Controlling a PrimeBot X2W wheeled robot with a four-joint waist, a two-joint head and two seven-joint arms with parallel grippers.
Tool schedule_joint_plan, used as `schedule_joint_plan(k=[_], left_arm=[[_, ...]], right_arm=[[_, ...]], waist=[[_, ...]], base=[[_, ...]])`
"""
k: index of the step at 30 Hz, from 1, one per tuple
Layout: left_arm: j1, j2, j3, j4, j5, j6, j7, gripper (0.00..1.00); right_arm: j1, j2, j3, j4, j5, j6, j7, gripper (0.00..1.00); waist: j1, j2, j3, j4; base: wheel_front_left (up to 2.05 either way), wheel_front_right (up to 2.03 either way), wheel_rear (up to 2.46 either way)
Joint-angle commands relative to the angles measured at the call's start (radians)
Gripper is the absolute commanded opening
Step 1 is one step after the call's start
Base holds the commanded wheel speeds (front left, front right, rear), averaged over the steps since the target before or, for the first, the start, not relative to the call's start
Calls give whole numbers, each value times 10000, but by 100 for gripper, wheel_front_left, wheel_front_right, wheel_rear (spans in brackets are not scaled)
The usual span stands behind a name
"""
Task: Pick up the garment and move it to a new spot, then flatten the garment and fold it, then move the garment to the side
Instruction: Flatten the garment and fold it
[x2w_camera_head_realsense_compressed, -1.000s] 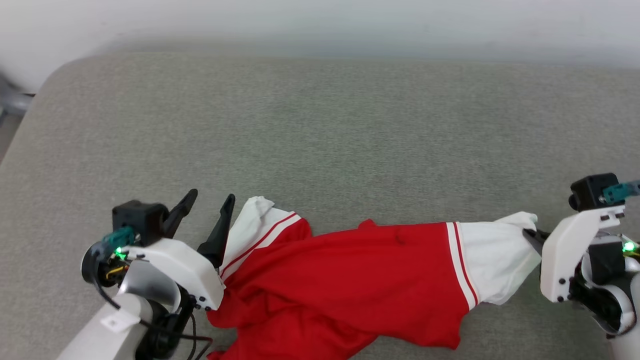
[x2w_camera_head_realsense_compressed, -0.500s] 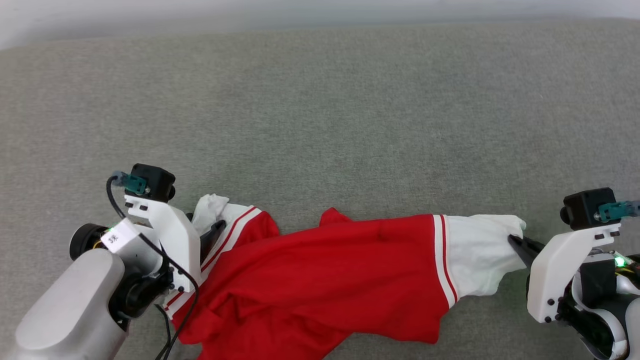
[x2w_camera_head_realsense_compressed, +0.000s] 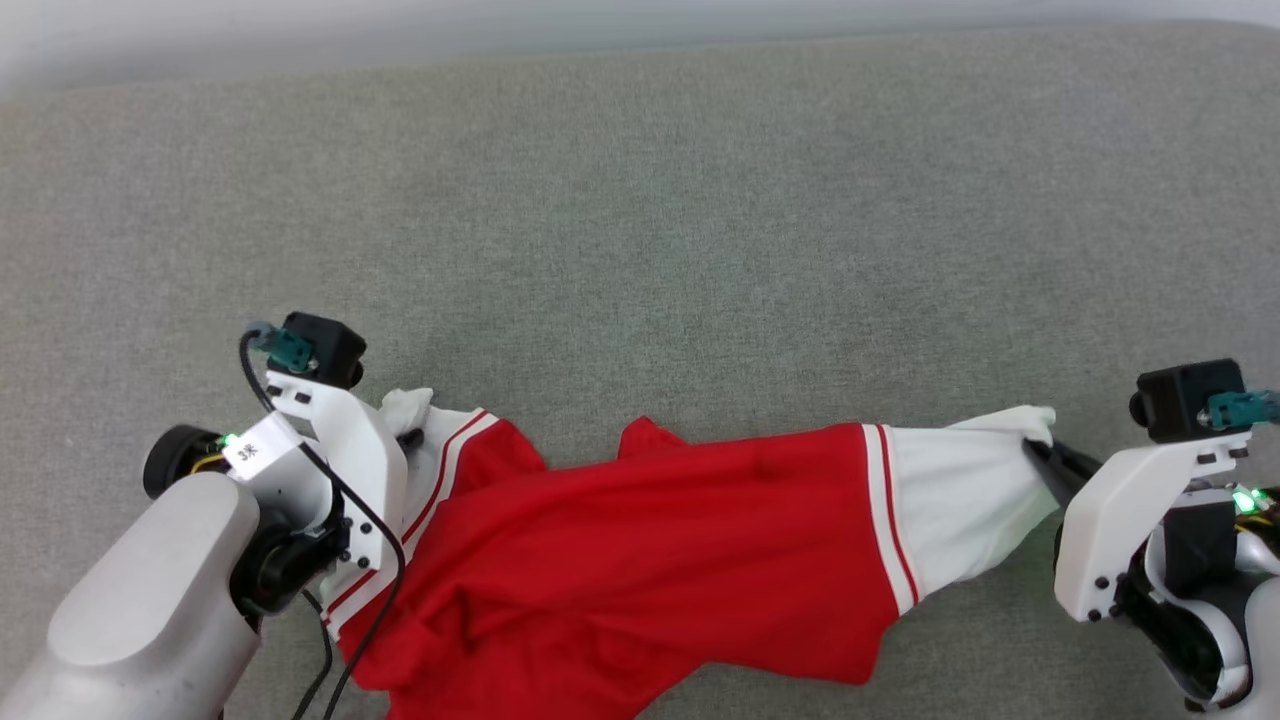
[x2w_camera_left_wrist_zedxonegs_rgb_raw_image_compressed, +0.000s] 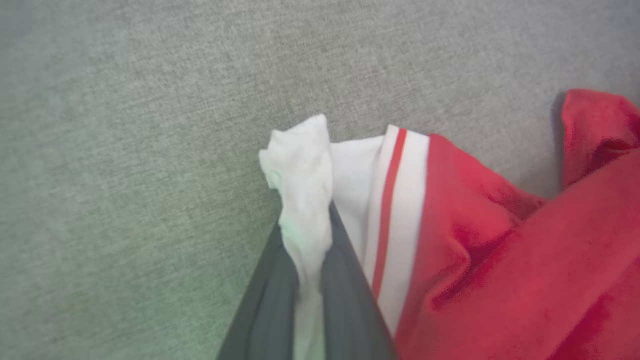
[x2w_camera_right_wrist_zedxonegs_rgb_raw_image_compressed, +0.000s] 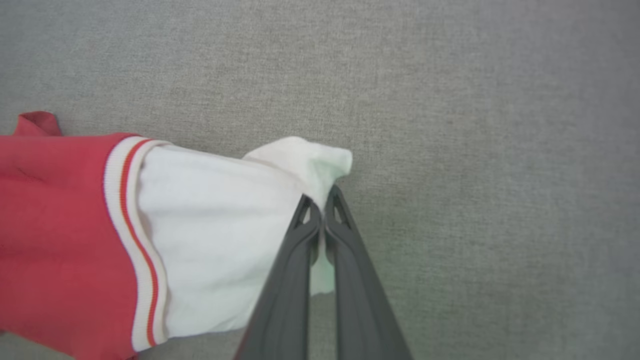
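The red shirt (x2w_camera_head_realsense_compressed: 640, 560) lies strung out across the grey fabric surface (x2w_camera_head_realsense_compressed: 640, 230), running from about 8 o'clock to 3 o'clock in the head view. Its red body is rumpled in loose folds toward 6 o'clock. The left hand (x2w_camera_head_realsense_compressed: 412, 438), at 9 o'clock, has its two dark fingers pressed together on the bunched white end of one sleeve. In the left wrist view a ridge of white cloth stands up between them, with the red-and-white stripe trim just beside it at 3 o'clock. The right hand (x2w_camera_head_realsense_compressed: 1040, 462), at 3 o'clock, pinches the tip of the other white sleeve end, which is pulled out to a point. The sleeve's striped band lies toward 9 o'clock of the fingers in the right wrist view.
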Motion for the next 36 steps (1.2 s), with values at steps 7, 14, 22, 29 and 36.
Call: schedule_joint_plan(k=[7,14,22,29,36], left_arm=[[-679,-206,326,344,1148,546,-2149,0],[-1784,-457,737,883,1586,735,-3585,0],[-4168,-782,1474,2100,1609,505,-4753,0],[-6538,-643,2006,3071,1722,314,-5480,0],[-8579,-232,2394,3532,1963,70,-6176,0]], right_arm=[[-901,-258,-151,854,-397,-10,-812,0],[-2460,-495,-433,1825,-634,-10,-1751,0],[-5429,-859,-548,3234,-1055,-12,-2784,0],[-8557,-947,-739,4237,-1750,-15,-3503,0],[-11471,-959,-730,5208,-2423,-17,-4157,0]], waist=[[-1,0,-874,190],[-1,0,-1268,373],[-1,0,-799,605],[-1,0,27,535],[-1,0,803,338]], base=[[0,0,0],[0,0,0],[0,0,0],[0,0,0],[0,0,0]])
